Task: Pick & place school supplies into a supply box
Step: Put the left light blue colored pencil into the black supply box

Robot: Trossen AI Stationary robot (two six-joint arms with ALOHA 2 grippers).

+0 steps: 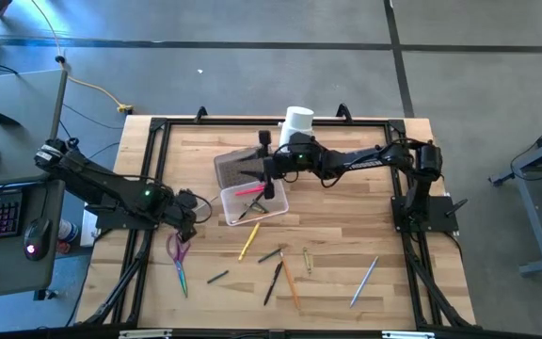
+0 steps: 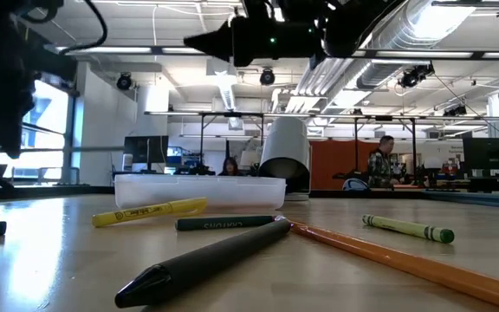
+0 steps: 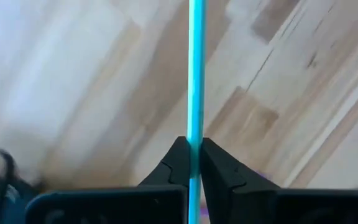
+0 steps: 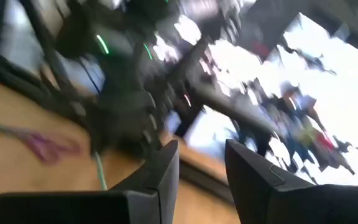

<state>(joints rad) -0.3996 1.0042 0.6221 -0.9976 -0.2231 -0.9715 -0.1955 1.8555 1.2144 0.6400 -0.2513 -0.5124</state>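
The clear supply box [image 1: 252,202] lies open mid-table, its greyish lid [image 1: 236,168] flat behind it. A pink pen [image 1: 249,191] and a few other supplies lie inside. My right gripper [image 1: 269,184] hovers open above the box; its fingers [image 4: 166,165] show apart in the right wrist view. My left gripper [image 1: 189,223] is left of the box, shut on a thin teal pen [image 3: 195,74]. Pink-handled scissors [image 1: 176,249], a yellow pen [image 1: 249,242], an orange pencil [image 1: 291,282] and several dark pens lie on the near half of the table. My left gripper pinches the thin teal pen between its two fingertips [image 3: 180,163]. The pen's shaft [image 3: 195,124] passes straight through the gap and runs on beyond the fingers. In the right wrist view the pen [image 4: 98,171] hangs below the gripper; whether its end touches the table, I cannot tell.
A white cylindrical container [image 1: 297,122] stands behind the box near the far edge. A silver pen [image 1: 364,282] lies near the right front. The black frame rails [image 1: 158,132] border the wooden table. A desk with keyboard and mouse [image 1: 7,217] is off to the left.
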